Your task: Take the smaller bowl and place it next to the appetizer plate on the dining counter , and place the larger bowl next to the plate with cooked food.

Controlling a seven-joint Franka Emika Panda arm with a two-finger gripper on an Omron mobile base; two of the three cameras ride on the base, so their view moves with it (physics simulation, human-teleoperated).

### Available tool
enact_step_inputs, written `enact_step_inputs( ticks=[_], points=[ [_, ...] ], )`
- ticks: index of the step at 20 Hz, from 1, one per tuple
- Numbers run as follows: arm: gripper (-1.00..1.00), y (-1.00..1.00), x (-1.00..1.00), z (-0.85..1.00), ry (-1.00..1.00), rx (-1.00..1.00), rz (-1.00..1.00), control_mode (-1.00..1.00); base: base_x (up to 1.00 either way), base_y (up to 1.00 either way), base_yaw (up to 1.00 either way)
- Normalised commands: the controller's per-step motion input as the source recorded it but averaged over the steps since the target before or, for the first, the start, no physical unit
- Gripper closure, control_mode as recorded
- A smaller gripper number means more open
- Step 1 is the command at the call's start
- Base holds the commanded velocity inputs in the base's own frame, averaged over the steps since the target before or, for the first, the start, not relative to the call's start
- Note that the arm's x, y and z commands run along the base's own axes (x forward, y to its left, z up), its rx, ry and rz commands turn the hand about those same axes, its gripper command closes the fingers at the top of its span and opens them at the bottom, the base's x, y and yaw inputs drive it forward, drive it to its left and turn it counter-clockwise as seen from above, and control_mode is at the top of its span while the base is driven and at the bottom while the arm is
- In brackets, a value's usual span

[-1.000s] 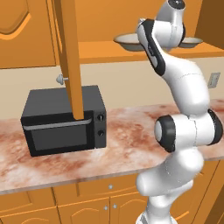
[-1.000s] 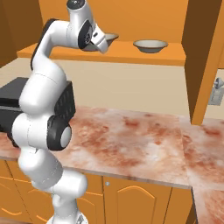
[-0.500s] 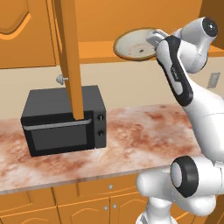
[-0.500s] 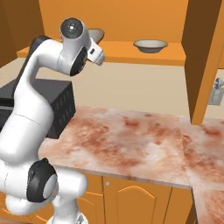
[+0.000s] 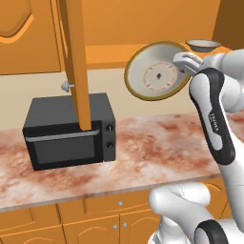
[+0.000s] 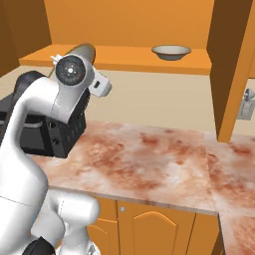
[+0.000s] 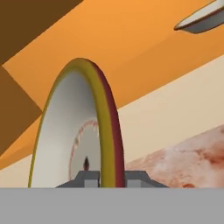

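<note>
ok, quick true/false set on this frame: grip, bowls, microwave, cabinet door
1. The gripper is shut on the rim of a bowl. True.
2. The held bowl lies flat, opening up. False: it is tipped on edge, its inside facing the left base camera.
3. A second bowl sits upright on the orange shelf. True.
4. The microwave door hangs open. False: it is closed.
5. The held bowl rests on the counter. False: it is in the air, well above it.
6. A cabinet door stands open above the microwave. True.
</note>
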Motion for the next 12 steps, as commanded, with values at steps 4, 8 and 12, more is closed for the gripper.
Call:
enact_step_inputs(
  ticks=[4, 8, 12],
  points=[
    [1.00, -0.01, -1.00, 0.00, -0.04, 0.00, 0.13, -1.00, 0.00, 0.00, 0.00],
    [1.00, 0.00, -1.00, 0.00, -0.06, -0.01, 0.14, -1.00, 0.00, 0.00, 0.00],
    [1.00, 0.00, -0.43, -0.02, 0.02, -0.01, 0.02, 1.00, -0.22, 0.02, 0.00]
  ],
)
